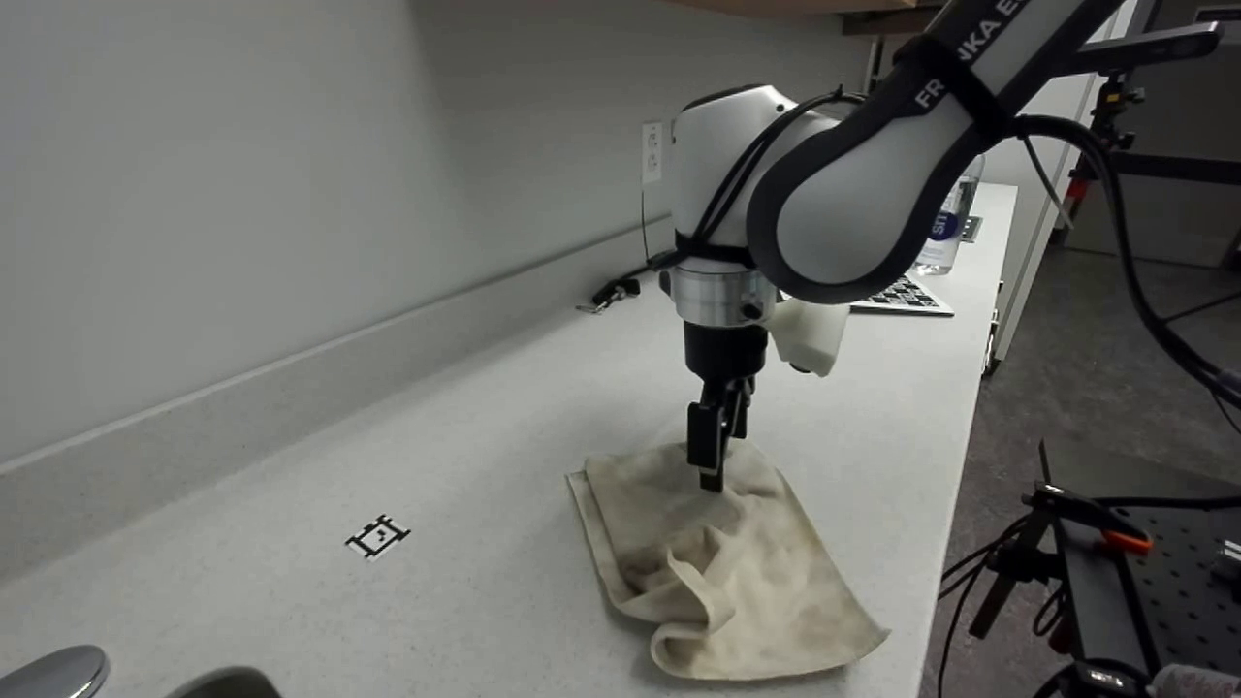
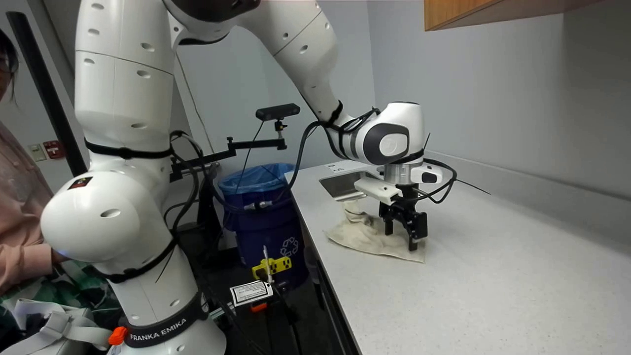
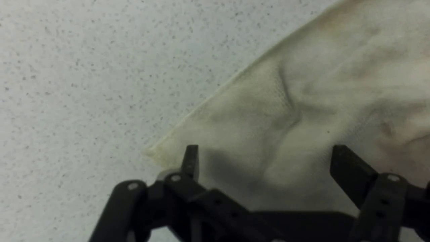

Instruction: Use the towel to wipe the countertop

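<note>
A wrinkled cream towel (image 1: 776,591) lies loosely folded on the white countertop (image 1: 485,485), close to its front edge. My gripper (image 1: 725,456) points straight down over the towel's end, seen in both exterior views. In an exterior view the gripper (image 2: 401,240) has its two fingers spread, tips at or just above the towel (image 2: 367,239); contact is hard to tell. The wrist view shows the gripper (image 3: 266,147) wide apart, the towel (image 3: 248,117) flat beneath and nothing pinched. One towel corner pokes out beside the left-hand finger (image 3: 191,159), over the speckled countertop (image 3: 84,84).
A low backsplash (image 1: 242,412) runs along the wall. A printed square marker (image 1: 378,536) lies on the counter. Farther along are a black cable end (image 1: 616,291), a checkered board (image 1: 906,297) and a bottle (image 1: 936,254). A sink (image 2: 345,185) lies beyond the towel.
</note>
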### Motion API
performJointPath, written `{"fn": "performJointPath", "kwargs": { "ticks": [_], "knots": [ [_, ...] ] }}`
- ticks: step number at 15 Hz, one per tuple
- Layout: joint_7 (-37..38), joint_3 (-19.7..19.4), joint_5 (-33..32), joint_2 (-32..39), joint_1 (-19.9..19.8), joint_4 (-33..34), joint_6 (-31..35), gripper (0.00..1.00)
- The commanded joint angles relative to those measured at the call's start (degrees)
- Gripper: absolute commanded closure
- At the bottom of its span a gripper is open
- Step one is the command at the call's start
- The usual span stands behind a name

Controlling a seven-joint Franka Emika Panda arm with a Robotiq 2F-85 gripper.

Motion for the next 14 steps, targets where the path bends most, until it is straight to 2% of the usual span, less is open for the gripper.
{"fn": "performJointPath", "kwargs": {
  "ticks": [1, 3, 4, 5, 7, 14],
  "knots": [
    [-1.5, -0.2, 2.7, 0.8, -1.1, -0.6, 2.5, 0.00],
    [-1.8, 0.0, 4.1, 1.2, -1.7, -0.7, 2.9, 0.00],
    [-2.0, 0.1, 4.7, 1.4, -1.9, -0.6, 2.9, 0.06],
    [-2.0, 0.1, 5.1, 1.6, -2.0, -0.6, 2.8, 0.27],
    [-2.2, 0.2, 6.2, 1.6, -2.3, -0.5, 3.1, 0.32],
    [-3.3, 0.8, 9.7, -0.1, -2.9, -0.6, 4.5, 0.85]
  ]
}}
